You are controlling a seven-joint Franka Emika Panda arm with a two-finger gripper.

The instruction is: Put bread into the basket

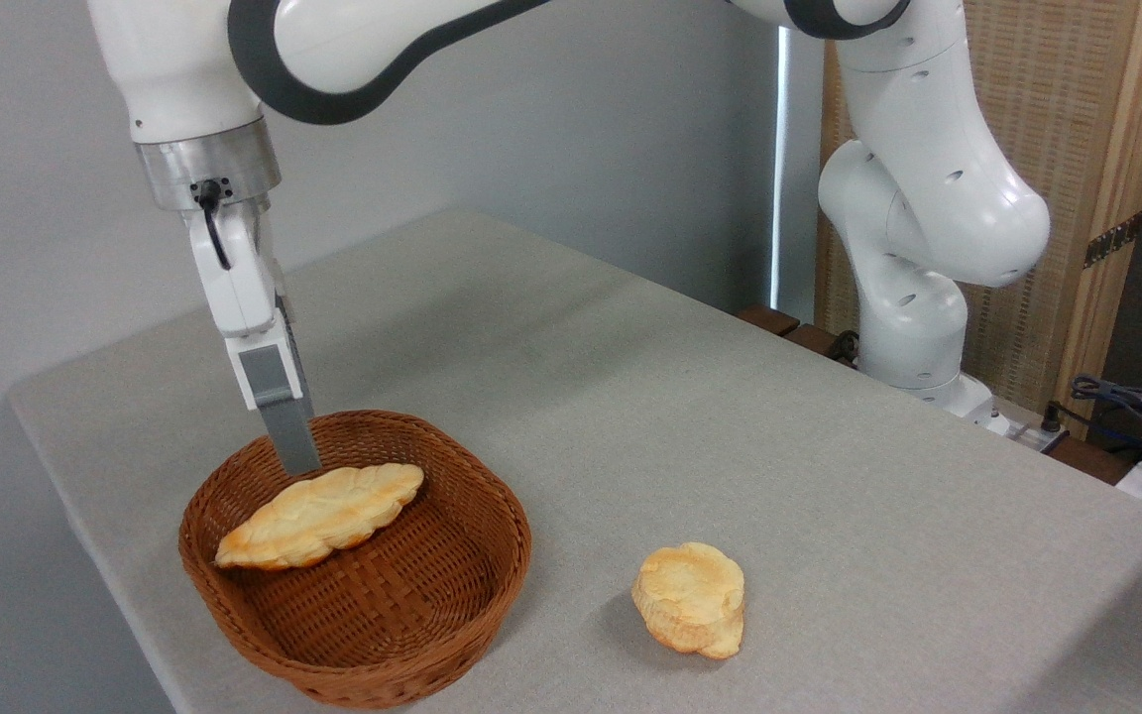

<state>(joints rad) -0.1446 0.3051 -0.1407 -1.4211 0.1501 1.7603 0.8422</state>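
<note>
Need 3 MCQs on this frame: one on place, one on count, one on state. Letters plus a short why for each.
1. Where does the bread lie?
A. in the basket
B. on the table beside the bun
C. in the air, clear of the basket

2. How many baked items are in view?
A. one
B. two
C. three

3. How does the gripper stand relative to the bread?
A. clamped on its middle
B. just above its far edge, not clamping it
C. over the bun

Answers:
1 A, it leans on the basket's left inner wall.
2 B, the bread plus the bun on the table.
3 B, the finger tip ends at the bread's upper edge.
</note>
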